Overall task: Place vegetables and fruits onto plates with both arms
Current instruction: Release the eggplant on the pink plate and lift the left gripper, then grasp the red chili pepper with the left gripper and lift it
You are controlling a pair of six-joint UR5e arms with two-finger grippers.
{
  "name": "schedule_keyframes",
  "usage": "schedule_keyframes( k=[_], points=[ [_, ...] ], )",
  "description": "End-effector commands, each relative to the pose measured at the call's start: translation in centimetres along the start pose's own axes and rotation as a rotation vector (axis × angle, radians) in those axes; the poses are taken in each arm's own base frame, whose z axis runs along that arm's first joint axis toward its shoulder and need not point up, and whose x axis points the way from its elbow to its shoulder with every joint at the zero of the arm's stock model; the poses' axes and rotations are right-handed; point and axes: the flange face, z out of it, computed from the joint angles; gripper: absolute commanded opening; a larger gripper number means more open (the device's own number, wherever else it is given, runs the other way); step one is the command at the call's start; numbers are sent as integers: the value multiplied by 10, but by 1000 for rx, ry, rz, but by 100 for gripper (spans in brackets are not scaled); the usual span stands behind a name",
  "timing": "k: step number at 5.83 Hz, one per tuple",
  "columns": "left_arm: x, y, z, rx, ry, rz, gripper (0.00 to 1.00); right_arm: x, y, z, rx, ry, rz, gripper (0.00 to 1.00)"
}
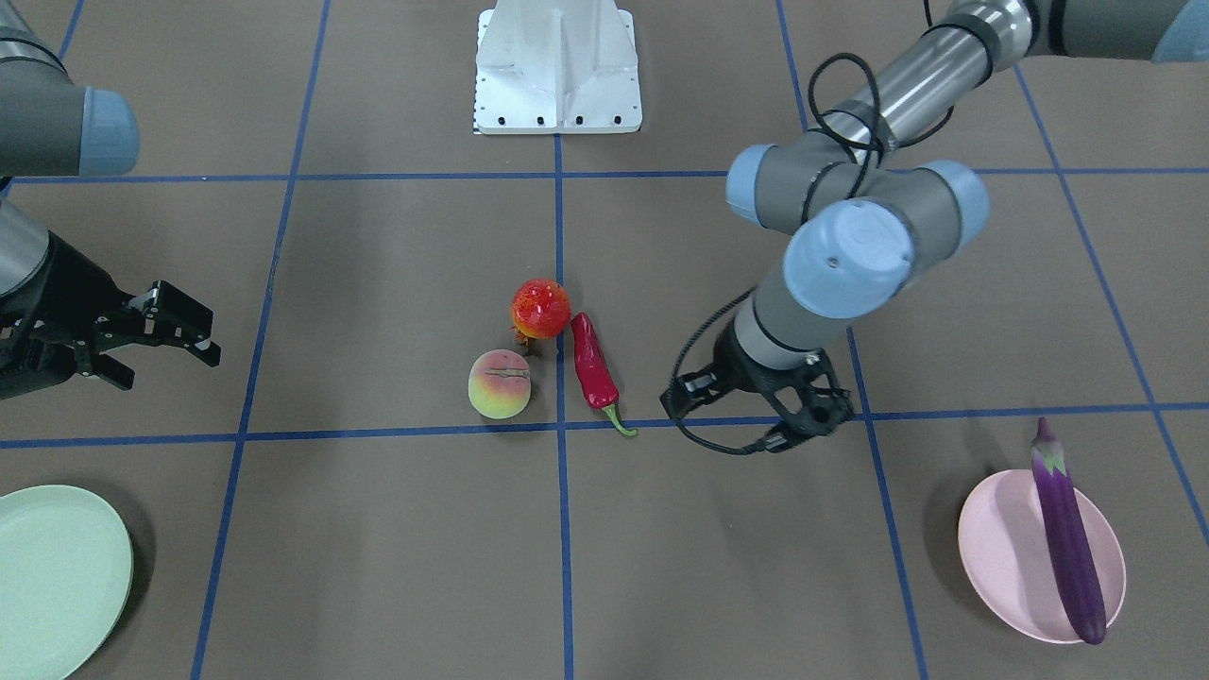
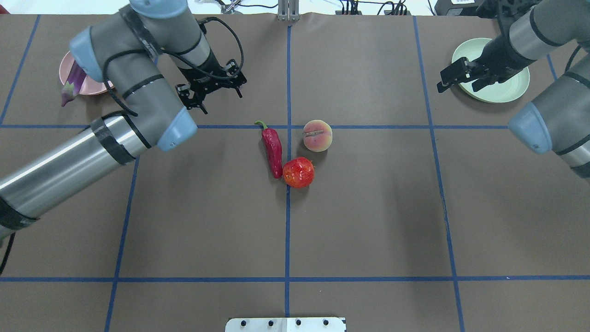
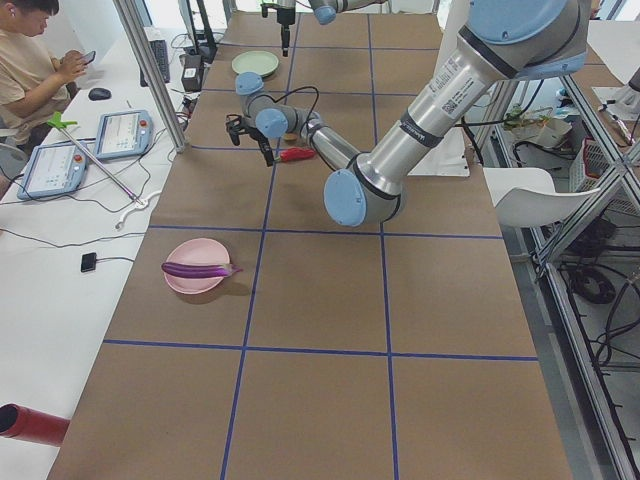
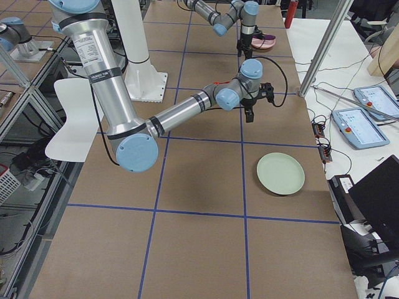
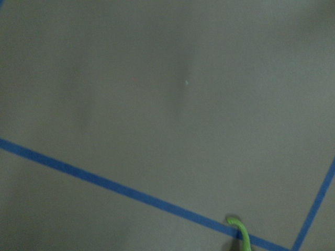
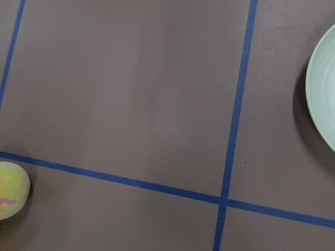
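Overhead exterior shows chili (image 2: 273,150) lying near left gripper (image 2: 222,103), not touching.

Left gripper (image 2: 222,103) fingers apart, empty; right gripper (image 1: 170,370) likewise spread

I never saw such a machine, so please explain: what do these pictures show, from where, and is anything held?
This robot has a left arm and a right arm at a brown table, each ending in a two-finger pincer. Four pictures come from fixed cameras: facing the robot, behind and above it, and at each table end. Two come from wrist cameras and show mostly table. The left pincer and right pincer are open, holding nothing. An eggplant lies on the pink plate; the green plate is bare. A chili, a peach and a red pomegranate lie mid-table.
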Motion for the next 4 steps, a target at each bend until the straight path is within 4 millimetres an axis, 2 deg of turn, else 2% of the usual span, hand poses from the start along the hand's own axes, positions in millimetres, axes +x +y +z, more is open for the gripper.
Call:
schedule_keyframes(
  k=[1,2,3,4],
  points=[
    [43,86,44,2,-57,22,98,-17,3,7,0,-2,-5,100],
    [76,89,48,-2,-71,17,98,-19,3,8,-3,-2,-7,100],
    [86,84,58,-2,-95,9,97,-18,3,9,-3,-1,-6,100],
    [80,78,66,8,-113,6,95,-19,3,8,-3,-2,-7,100]
  ],
)
